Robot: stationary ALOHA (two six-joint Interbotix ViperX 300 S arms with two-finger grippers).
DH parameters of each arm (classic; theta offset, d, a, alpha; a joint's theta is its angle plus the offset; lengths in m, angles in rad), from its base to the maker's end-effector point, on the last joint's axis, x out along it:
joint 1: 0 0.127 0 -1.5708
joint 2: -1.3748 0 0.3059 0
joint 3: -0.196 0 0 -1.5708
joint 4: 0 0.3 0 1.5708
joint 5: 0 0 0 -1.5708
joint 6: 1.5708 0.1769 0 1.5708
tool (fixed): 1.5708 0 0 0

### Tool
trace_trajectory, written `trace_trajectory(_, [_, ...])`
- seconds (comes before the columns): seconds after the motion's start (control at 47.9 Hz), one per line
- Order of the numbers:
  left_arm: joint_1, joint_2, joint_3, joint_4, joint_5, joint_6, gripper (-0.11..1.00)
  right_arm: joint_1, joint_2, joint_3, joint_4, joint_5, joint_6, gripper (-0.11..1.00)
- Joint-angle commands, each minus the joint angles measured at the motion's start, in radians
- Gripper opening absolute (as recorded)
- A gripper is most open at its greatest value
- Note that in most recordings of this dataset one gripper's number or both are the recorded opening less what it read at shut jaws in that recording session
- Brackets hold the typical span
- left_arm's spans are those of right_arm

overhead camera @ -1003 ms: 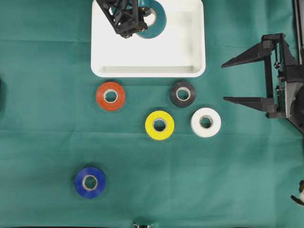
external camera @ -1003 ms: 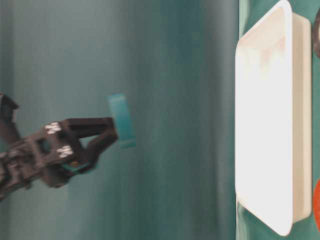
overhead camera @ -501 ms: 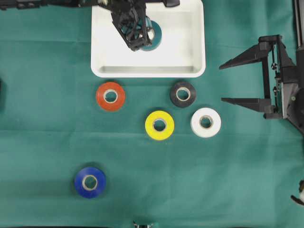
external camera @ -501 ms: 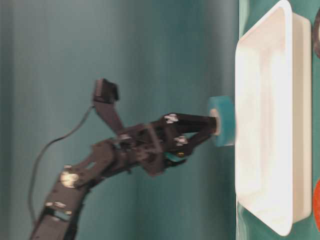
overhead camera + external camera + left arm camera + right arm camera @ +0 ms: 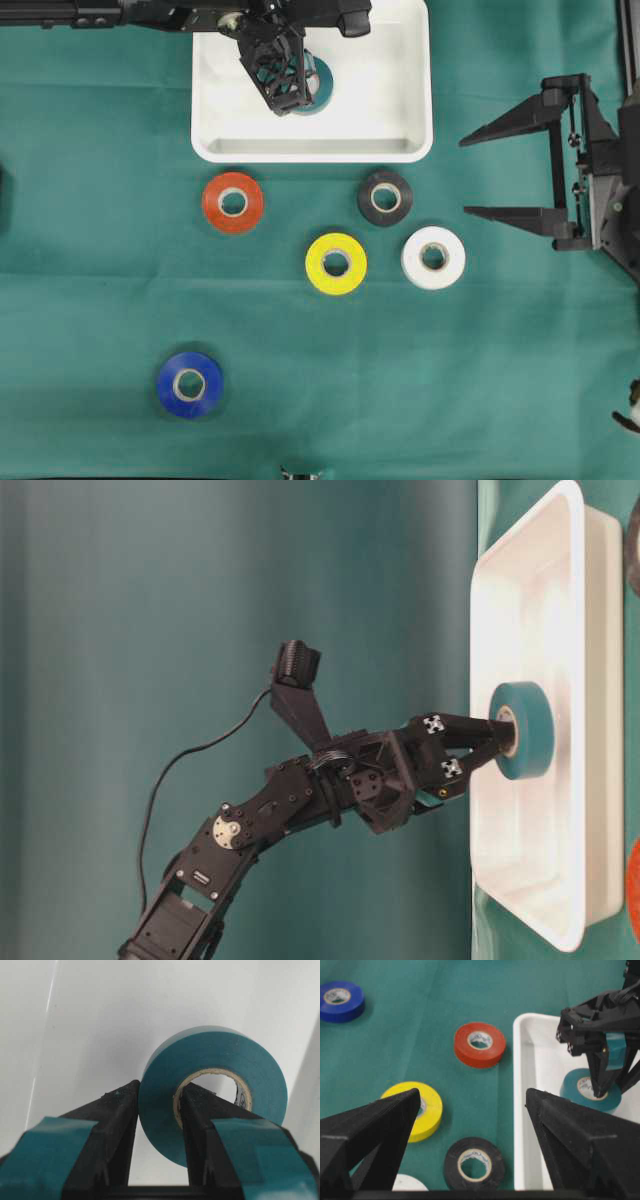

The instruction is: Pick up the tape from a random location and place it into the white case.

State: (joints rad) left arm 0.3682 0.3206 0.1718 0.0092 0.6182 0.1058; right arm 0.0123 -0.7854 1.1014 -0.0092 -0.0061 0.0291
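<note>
So, count: six tape rolls, one white case (image 5: 412, 120), two grippers. Overhead, left to right on the green cloth (image 5: 90, 300): blue roll (image 5: 189, 383) alone at lower left, orange roll (image 5: 233, 202) just below the case, yellow roll (image 5: 336, 263) mid-table, black roll (image 5: 385, 197), and white roll (image 5: 433, 257), the last three clustered close but apart.

The sixth, the teal tape (image 5: 318, 87), is inside the case, the only thing in it. My left gripper (image 5: 292, 95) is clamped on it: one finger (image 5: 115, 1125) outside the roll, the other through its core, pinching the wall. My right gripper (image 5: 478, 172) hangs at the right edge, well clear of all rolls, jaws spread wide, holding nothing.

View differences: overhead my left arm covers most of the teal roll. The table-level view shows it side-on, reaching the case floor, though I cannot tell if it touches. The left wrist view shows the grip close up and only the white case behind. The right wrist view shows the teal roll flat in the case, plus the blue, orange, yellow and black rolls; the white roll only peeks in at the bottom edge.
</note>
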Motion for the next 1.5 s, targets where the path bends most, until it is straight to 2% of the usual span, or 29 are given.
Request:
trace_trajectory(0.0, [-0.002,-0.023,-0.014,-0.006,0.000,0.003,0.21,0.003,0.003,-0.025,0.000,-0.005,-0.002,0.92])
trace_trajectory(0.23, [-0.006,-0.026,-0.012,-0.006,0.017,0.002,0.24,0.003,0.003,-0.025,0.000,-0.006,-0.002,0.92])
trace_trajectory(0.272, [-0.006,-0.028,-0.012,-0.006,0.017,0.003,0.33,0.003,0.003,-0.025,0.000,-0.008,0.000,0.92])
trace_trajectory(0.46, [-0.003,-0.040,-0.012,-0.006,0.011,0.005,0.89,0.003,0.003,-0.025,0.000,-0.003,0.002,0.92])
trace_trajectory(0.543, [0.002,-0.041,-0.009,-0.006,0.014,0.005,0.99,0.003,0.003,-0.025,0.000,-0.003,0.000,0.92])
trace_trajectory(0.794, [-0.003,-0.067,-0.012,-0.006,0.035,0.005,1.00,0.003,0.003,-0.028,0.000,-0.003,0.002,0.92])
trace_trajectory(0.982, [-0.021,-0.155,-0.034,-0.006,0.095,0.005,1.00,0.002,0.003,-0.031,0.000,-0.003,0.000,0.92])
trace_trajectory(1.483, [-0.032,-0.337,-0.183,-0.002,0.322,0.005,1.00,0.003,0.003,-0.043,-0.002,-0.003,0.002,0.92])
